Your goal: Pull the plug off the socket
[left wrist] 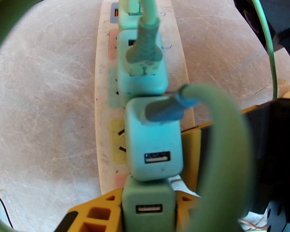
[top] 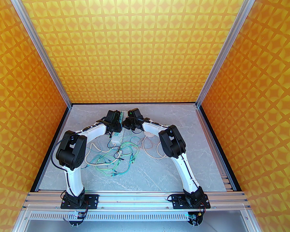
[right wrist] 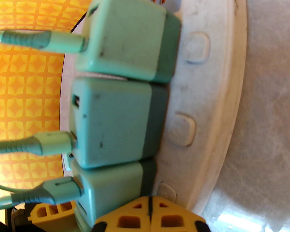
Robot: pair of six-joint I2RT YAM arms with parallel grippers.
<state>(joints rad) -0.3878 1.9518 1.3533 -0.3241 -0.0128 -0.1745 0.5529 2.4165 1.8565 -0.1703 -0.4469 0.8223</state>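
A white power strip, the socket (left wrist: pixel 102 100), lies at the back middle of the table (top: pixel 116 136). A row of several mint-green USB charger plugs sits in it. My left gripper (left wrist: pixel 148 210) is shut on the nearest plug (left wrist: pixel 145 192), with a yellow finger (left wrist: pixel 94 214) on each side of it. That plug still sits on the strip (right wrist: pixel 207 105). My right gripper (right wrist: pixel 149 214) is shut, its yellow fingertips together against the strip beside the next plug along. From above, both grippers (top: pixel 114 127) (top: pixel 126 126) meet over the strip.
Green cables (left wrist: pixel 220 141) arch from the plugs across the left wrist view. A tangle of green and cream cables (top: pixel 116 156) lies on the grey table in front of the strip. Orange patterned walls and metal posts (top: pixel 60 86) close in the back and sides.
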